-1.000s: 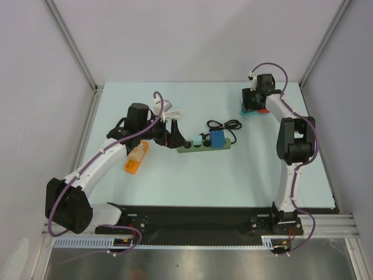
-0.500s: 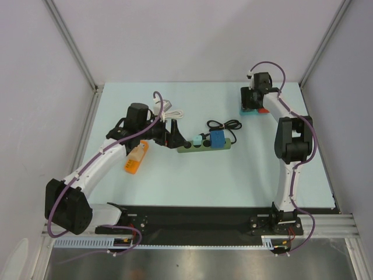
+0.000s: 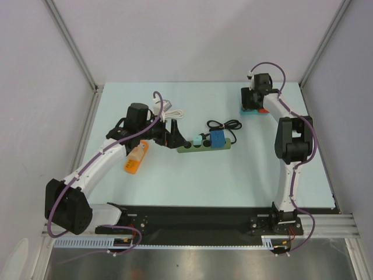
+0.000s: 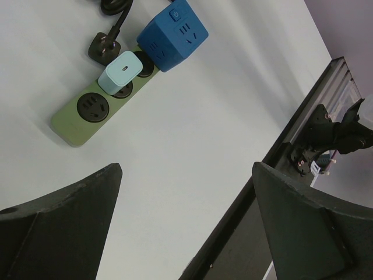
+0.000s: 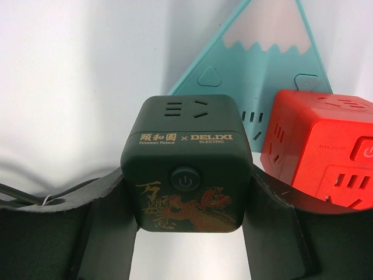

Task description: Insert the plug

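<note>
A green power strip (image 3: 204, 147) lies mid-table, carrying a blue cube adapter (image 3: 217, 139) and a pale blue charger (image 3: 199, 140); its left end socket (image 4: 93, 107) is bare. My left gripper (image 3: 175, 135) hovers just left of the strip, open with nothing between its fingers (image 4: 58, 216). At the back right, my right gripper (image 3: 252, 105) is shut on a dark cube plug (image 5: 186, 163) with gold lettering and a power button, one finger against each side. The cube's prongs are hidden.
Behind the held cube stand a red cube adapter (image 5: 323, 149) and a teal mountain-shaped socket block (image 5: 262, 52). An orange object (image 3: 135, 158) lies under the left arm. A coiled white cable (image 3: 172, 112) and the strip's black cord (image 3: 224, 125) lie behind the strip.
The right wrist has edged slightly toward the back with the dark cube still in its grip. The left arm has not moved.
</note>
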`<move>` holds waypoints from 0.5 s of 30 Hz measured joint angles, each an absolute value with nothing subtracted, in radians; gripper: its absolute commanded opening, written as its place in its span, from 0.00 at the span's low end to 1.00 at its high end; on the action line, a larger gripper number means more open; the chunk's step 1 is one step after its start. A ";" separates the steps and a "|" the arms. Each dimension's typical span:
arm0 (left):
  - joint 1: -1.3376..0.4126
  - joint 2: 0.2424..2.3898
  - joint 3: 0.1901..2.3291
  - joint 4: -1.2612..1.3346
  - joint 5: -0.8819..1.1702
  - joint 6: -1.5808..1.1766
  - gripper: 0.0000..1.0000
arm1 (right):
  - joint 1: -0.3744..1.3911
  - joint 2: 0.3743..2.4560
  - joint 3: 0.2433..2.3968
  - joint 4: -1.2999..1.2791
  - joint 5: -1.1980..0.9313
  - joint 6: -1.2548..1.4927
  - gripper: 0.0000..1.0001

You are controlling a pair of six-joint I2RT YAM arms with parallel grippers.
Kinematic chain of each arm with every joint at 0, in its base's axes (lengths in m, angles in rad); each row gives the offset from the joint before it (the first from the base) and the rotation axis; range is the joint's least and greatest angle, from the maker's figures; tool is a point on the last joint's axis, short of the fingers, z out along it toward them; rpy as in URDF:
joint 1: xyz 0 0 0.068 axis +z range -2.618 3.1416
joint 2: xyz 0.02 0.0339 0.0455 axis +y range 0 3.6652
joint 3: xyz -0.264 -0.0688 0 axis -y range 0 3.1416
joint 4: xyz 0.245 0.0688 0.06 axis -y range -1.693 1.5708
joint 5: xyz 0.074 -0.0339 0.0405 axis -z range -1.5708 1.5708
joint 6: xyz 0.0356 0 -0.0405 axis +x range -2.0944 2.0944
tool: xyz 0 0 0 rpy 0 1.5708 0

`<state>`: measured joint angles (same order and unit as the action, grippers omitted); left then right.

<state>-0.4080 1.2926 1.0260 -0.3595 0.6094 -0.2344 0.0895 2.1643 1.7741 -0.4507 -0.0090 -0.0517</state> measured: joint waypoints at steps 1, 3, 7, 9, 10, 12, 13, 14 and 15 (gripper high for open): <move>-0.408 1.293 1.026 -0.360 0.609 -0.234 1.00 | 0.088 2.164 1.771 -0.448 -0.009 -0.052 0.00; -0.408 1.293 1.026 -0.359 0.610 -0.234 1.00 | 0.087 2.163 1.767 -0.442 -0.010 -0.051 0.00; -0.408 1.293 1.026 -0.357 0.610 -0.234 1.00 | 0.085 2.162 1.764 -0.435 -0.012 -0.047 0.00; -0.408 1.293 1.026 -0.355 0.611 -0.234 1.00 | 0.084 2.162 1.764 -0.435 -0.012 -0.044 0.00; -0.408 1.293 1.026 -0.353 0.611 -0.235 1.00 | 0.084 2.162 1.764 -0.434 -0.012 -0.043 0.00; -0.408 1.293 1.026 -0.353 0.611 -0.235 1.00 | 0.082 2.162 1.764 -0.435 -0.011 -0.041 0.00; -0.408 1.293 1.026 -0.353 0.611 -0.234 1.00 | 0.081 2.162 1.764 -0.438 -0.010 -0.039 0.00; -0.408 1.293 1.026 -0.353 0.612 -0.234 1.00 | 0.079 2.162 1.764 -0.438 -0.012 -0.037 0.00; -0.408 1.293 1.026 -0.353 0.613 -0.235 1.00 | 0.078 2.162 1.764 -0.439 -0.012 -0.036 0.00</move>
<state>-0.4080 1.2926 1.0256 -0.3531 0.6132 -0.2348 0.0780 2.1616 1.7638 -0.4385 -0.0124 -0.0357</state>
